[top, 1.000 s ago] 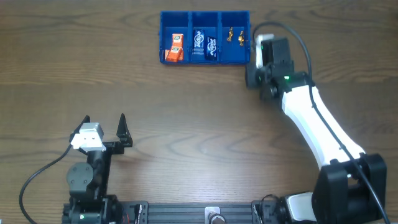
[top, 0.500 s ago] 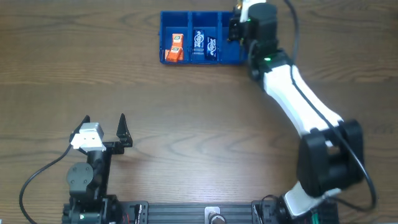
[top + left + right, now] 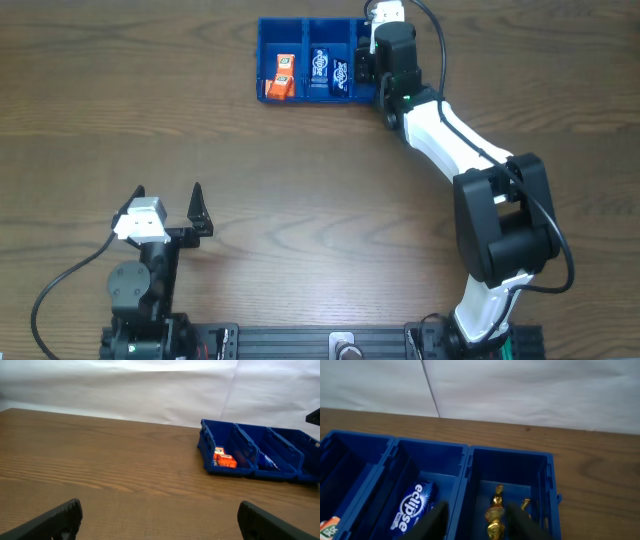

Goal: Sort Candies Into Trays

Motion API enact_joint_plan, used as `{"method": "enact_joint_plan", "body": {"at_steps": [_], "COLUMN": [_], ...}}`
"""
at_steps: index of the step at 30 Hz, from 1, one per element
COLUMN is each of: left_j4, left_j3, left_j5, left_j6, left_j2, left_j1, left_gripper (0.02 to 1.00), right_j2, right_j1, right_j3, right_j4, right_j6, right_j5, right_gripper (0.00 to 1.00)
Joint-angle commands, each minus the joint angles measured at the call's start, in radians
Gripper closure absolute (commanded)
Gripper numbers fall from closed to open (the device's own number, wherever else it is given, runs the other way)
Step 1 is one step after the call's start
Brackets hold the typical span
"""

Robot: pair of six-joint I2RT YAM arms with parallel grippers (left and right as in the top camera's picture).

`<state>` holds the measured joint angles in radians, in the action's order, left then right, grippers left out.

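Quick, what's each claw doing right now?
Left claw: open, empty.
Right claw: open, above the gold foil-wrapped candies in the blue plastic tray.

My right arm (image 3: 470,150) reaches far forward and leans across toward the left, elbow bent. My right gripper (image 3: 476,521) points down with its fingers parted. My left arm (image 3: 150,270) sits folded near its base, its left gripper (image 3: 168,195) spread wide.
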<state>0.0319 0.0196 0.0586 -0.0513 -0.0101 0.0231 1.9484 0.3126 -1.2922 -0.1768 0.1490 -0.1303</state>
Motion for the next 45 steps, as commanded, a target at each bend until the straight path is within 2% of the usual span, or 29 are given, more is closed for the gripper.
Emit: {"method": "enact_joint_plan", "body": {"at_steps": [1,2,4,5,7,8,15,22,26,29,31,33,45], "left_j4": [0.043,0.043,0.043,0.043,0.043,0.043,0.043,0.043,0.043,0.043,0.043,0.043,0.043], "left_j3": [-0.015,-0.015,-0.014,-0.015,-0.015,-0.015,-0.015,-0.015,-0.015,-0.015,-0.015,-0.015,-0.014], "left_j5": [0.01,0.01,0.01,0.01,0.01,0.01,0.01,0.01,0.01,0.01,0.01,0.01,0.01], "left_j6": [0.004,0.003,0.003,0.003,0.004,0.003,0.003,0.003,0.003,0.003,0.004,0.003,0.004], "left_j2": [0.005,0.005,0.005,0.005,0.005,0.005,0.005,0.005,0.005,0.005,0.005,0.005,0.005], "left_j1": [-0.002,-0.002,-0.002,-0.002,-0.002,-0.002,-0.002,-0.002,-0.002,-0.002,-0.002,-0.002,-0.002], "left_gripper": [0.02,0.02,0.02,0.02,0.02,0.02,0.02,0.02,0.02,0.023,0.02,0.02,0.02], "right_j2": [-0.007,-0.018,-0.068,-0.097,-0.155,-0.208,-0.496,-0.891,-1.136,-1.304,-1.464,-1.562,-1.816], "right_j1": [0.008,0.008,0.008,0.009,0.012,0.011,-0.113,-0.214,-0.231,-0.245,-0.298,-0.331,-0.324], "right_j3": [-0.002,-0.002,-0.002,-0.002,-0.002,-0.002,0.065,0.39,0.605,0.739,0.849,0.907,1.118], "right_j4": [0.002,0.01,0.048,0.067,0.109,0.152,0.304,0.203,0.188,0.2,0.235,0.274,0.287], "right_j6": [0.006,0.002,-0.023,-0.029,-0.052,-0.074,-0.084,-0.098,-0.098,-0.098,-0.098,-0.094,-0.095], "right_j5": [-0.012,-0.012,-0.027,-0.047,-0.097,-0.121,-0.12,-0.12,-0.117,-0.064,0.041,0.09,0.091], "right_gripper": [0.527,0.503,0.351,0.24,0.104,0.001,0.003,0.003,0.003,0.003,0.003,0.003,0.003]}}
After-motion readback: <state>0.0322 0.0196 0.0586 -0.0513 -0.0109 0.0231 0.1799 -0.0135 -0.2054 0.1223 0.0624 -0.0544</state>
